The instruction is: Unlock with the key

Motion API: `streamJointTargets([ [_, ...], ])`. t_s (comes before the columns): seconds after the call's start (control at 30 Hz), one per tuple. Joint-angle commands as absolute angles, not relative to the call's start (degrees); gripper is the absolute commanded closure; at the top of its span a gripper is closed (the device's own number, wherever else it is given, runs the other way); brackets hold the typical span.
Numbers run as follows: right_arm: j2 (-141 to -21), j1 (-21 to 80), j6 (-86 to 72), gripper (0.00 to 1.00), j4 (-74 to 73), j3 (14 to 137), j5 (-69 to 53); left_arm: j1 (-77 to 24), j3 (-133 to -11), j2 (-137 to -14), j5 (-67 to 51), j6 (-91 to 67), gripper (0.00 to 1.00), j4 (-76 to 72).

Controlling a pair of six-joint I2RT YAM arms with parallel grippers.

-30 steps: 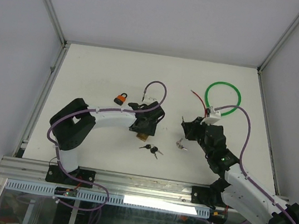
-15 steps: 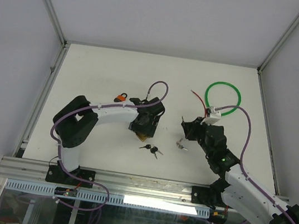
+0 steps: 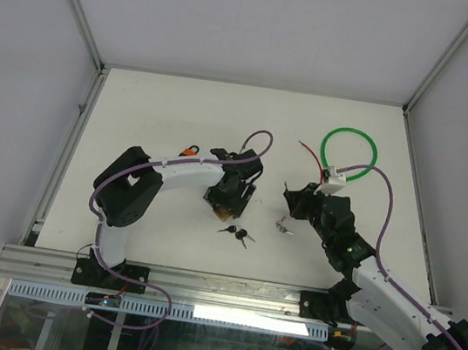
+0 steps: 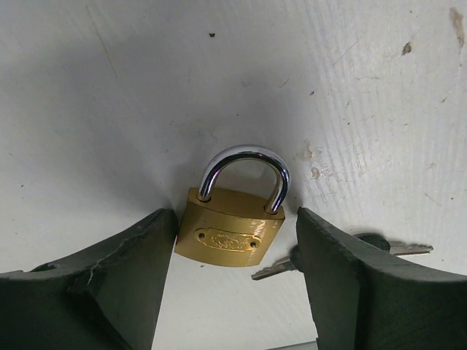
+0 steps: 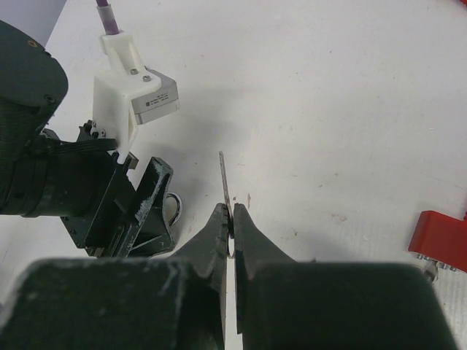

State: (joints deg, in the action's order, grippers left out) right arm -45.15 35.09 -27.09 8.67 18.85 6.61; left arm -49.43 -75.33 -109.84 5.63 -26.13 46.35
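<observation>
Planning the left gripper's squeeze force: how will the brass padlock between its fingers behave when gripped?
The brass padlock lies flat on the table, so tipping seems unlikely. Its metal body probably feels rigid and heavy for its size. Its polished sides might slip against the left gripper.

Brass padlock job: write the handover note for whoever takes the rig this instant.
Left gripper: open, one finger on each side of the brass padlock, which lies flat on the table and is not clamped.
Right gripper: shut on a key, blade pointing out past the fingertips, held apart from the padlock.
Spare keys lie on the table beside the padlock.
Done: key in hand, padlock bracketed.
Left: grip the padlock, insert the key, turn. Both legs of the shackle look seated in the body.
</observation>
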Motion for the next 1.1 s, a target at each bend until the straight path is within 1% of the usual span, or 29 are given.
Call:
streamJointTargets([
  [0.0,-44.54,34.91,-27.62,1.0,10.02,19.58,6.77,-49.33,-78.02,-112.22,4.41,-21.16,0.32,47.62],
  [0.2,-44.94,34.89,-27.7,1.0,10.35,19.51,6.36,-49.31,-79.81,-114.18,5.2,-18.66,0.39,47.96],
  [0.3,-44.9,34.92,-27.24,1.0,10.14,19.75,5.93,-49.16,-80.3,-114.51,5.69,-20.89,0.47,47.69],
  [0.33,-44.84,34.95,-27.03,1.0,10.02,19.77,5.89,-48.87,-79.61,-113.9,5.81,-22.41,0.51,46.71],
  [0.47,-46.05,34.93,-26.38,1.0,10.36,20.44,4.73,-45.66,-75.02,-109.41,2.99,-29.44,0.61,40.88],
  [0.67,-49.55,34.97,-27.07,1.0,10.72,22.27,-0.68,-42.44,-67.61,-100.76,0.22,-39.29,0.66,32.02],
  [0.7,-50.04,35.04,-27.45,1.0,11.0,22.42,-1.83,-42.06,-66.79,-99.64,-0.08,-40.83,0.69,30.89],
  [0.77,-51.19,35.08,-27.98,1.0,11.3,22.91,-4.18,-41.65,-65.85,-98.15,-0.42,-43.8,0.73,29.62],
  [0.87,-53.23,35.45,-28.49,1.0,12.02,23.84,-6.76,-41.09,-64.66,-96.34,0.19,-48.83,0.75,28.25],
  [1.07,-58.19,37.55,-31.04,1.0,15.11,25.15,-10.35,-39.48,-59.99,-92.24,-2.77,-56.86,0.8,21.36],
])
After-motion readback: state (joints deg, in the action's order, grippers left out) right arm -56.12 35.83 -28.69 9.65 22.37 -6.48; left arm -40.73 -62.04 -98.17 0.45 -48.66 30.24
